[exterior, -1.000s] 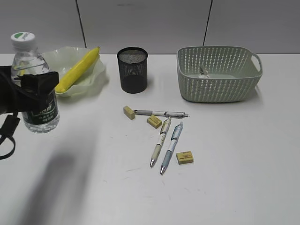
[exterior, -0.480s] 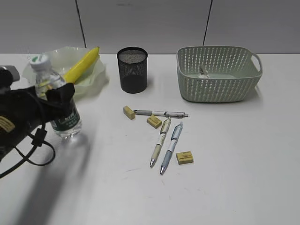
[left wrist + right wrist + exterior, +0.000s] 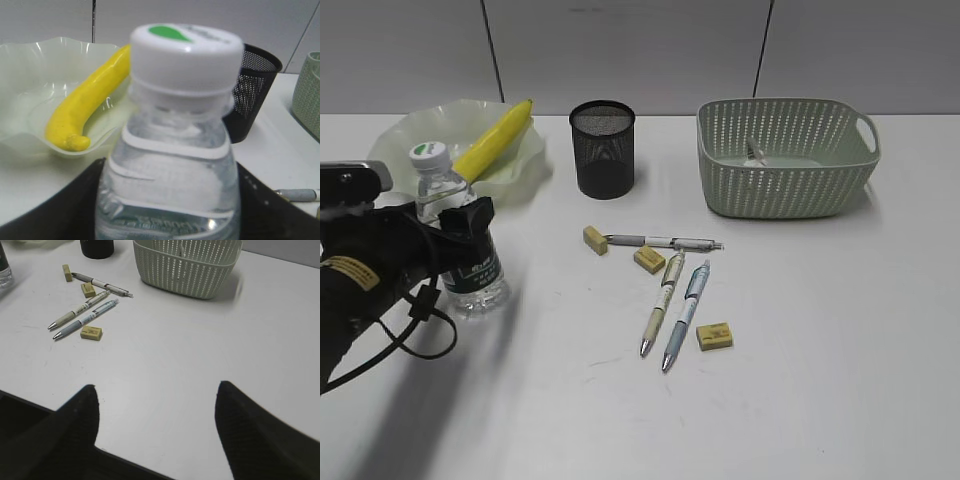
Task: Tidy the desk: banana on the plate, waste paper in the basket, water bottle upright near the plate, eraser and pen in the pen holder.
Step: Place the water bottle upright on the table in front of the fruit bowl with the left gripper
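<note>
A: Your left gripper [image 3: 460,245] is clamped around the water bottle [image 3: 460,240], label height, bottle upright on the desk [image 3: 820,380] just in front of the plate [image 3: 420,135].

B: And the banana [image 3: 495,140] lies in that plate. How will the bottle handle?

A: Looks nearly full, so I'd judge it heavy for its size, thin-walled and slick. Grip it mid-body, as you have it; squeeze harder and it may buckle.

B: Right side?

A: Your right gripper [image 3: 155,415] hangs empty, jaws spread wide over bare desk. Pens [image 3: 670,300] and erasers [image 3: 715,336] lie loose between the pen holder [image 3: 602,150] and you; the basket [image 3: 785,155] stands well apart.
</note>
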